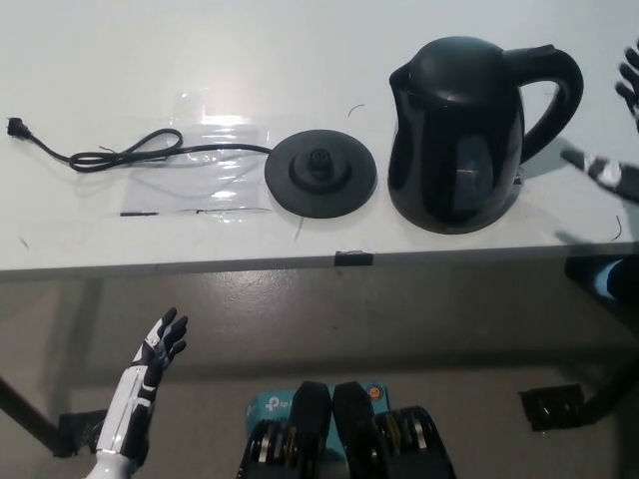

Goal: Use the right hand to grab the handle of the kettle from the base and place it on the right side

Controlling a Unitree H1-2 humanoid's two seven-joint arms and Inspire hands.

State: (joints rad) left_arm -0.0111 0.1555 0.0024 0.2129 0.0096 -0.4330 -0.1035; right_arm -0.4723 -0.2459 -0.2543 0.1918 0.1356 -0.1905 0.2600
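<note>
The right hand (621, 130) was at the picture's far right edge, mostly cut off and partly blurred, just to the right of the kettle (467, 135) and apart from it. Dark fingertips showed at the edge level with the kettle's handle (551, 95), and a pale blurred part lay lower, beside the kettle's base end. Whether this hand was spread or closed could not be told; it held nothing that could be seen, and it did not touch the handle.

The kettle, black and upright, stood on the white worktop (150, 50), with its curved handle pointing right and its spout toward the left. It sat off its base (319, 172), which lay just beside the kettle on the kettle's left, a round black disc with a raised centre. The two were close but not touching.

From the base a black cord (130, 152) ran further left of the kettle, looped once, and ended in a plug (13, 127) near the worktop's left edge. The cord crossed a clear plastic sheet (200, 160) lying flat on the worktop. A small dark piece of tape (351, 258) sat on the worktop's front edge, below and left of the kettle.

The left hand (160, 349), white, rested well below the worktop, far to the lower left of the kettle, fingers spread and holding nothing.
</note>
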